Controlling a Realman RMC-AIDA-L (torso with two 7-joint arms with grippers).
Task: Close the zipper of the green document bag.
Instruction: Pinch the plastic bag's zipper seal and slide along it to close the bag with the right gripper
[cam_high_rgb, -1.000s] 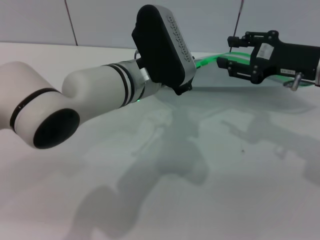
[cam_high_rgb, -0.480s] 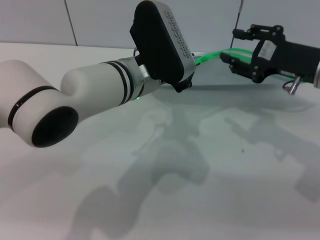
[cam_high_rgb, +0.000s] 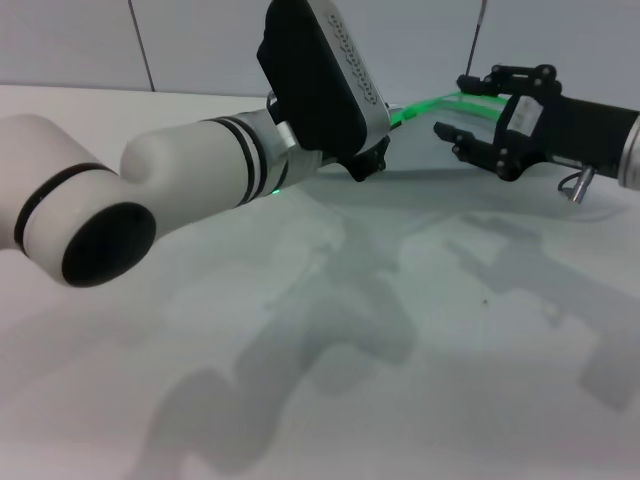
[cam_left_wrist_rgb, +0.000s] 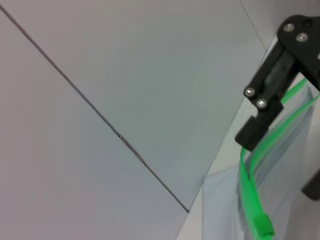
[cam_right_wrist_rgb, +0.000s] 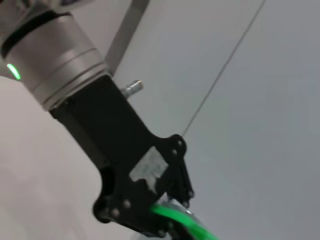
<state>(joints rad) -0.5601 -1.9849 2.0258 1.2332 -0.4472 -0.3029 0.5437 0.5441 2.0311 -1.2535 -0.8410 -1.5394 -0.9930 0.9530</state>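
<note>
The left gripper (cam_right_wrist_rgb: 170, 220) reaches across the surface (cam_high_rgb: 420, 350), clamped on the zipper (cam_left_wrist_rgb: 247, 185) of the green document bag (cam_left_wrist_rgb: 280, 165) at the far edge. The right gripper (cam_high_rgb: 462, 108), fingers apart, hovers level beside the raised strip.

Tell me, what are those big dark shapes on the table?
Head view: soft shadows of both arms fall on the white table, toward the camera. Left wrist view: the bright green zip strip stands out sharply; right wrist view: it looks blurred.

head overview, two close wrist views
</note>
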